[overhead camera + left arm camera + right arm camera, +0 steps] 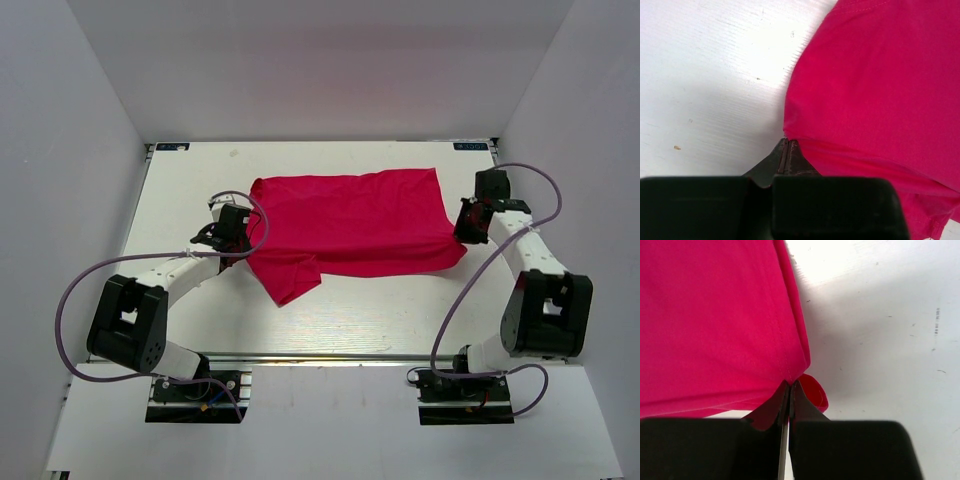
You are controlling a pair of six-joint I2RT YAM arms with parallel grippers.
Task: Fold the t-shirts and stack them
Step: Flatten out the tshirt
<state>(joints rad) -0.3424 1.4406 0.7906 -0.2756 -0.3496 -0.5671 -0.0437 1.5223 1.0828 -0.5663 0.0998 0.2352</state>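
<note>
Left gripper (788, 152): I pinch the shirt (350, 222) edge, thinly.
Right gripper (789, 390): I pinch its opposite corner.
Shirt: spread on the table (350, 325), one sleeve trailing near.
Risk: an uneven pull frees my left pinch; the fold skews.

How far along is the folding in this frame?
Done: no finished fold shows; the crimson-pink cloth t-shirt lies spread on the white table, one sleeve sticking out. In hand: the left gripper and right gripper are each shut on an opposite side edge. Left: the folding and stacking.
</note>
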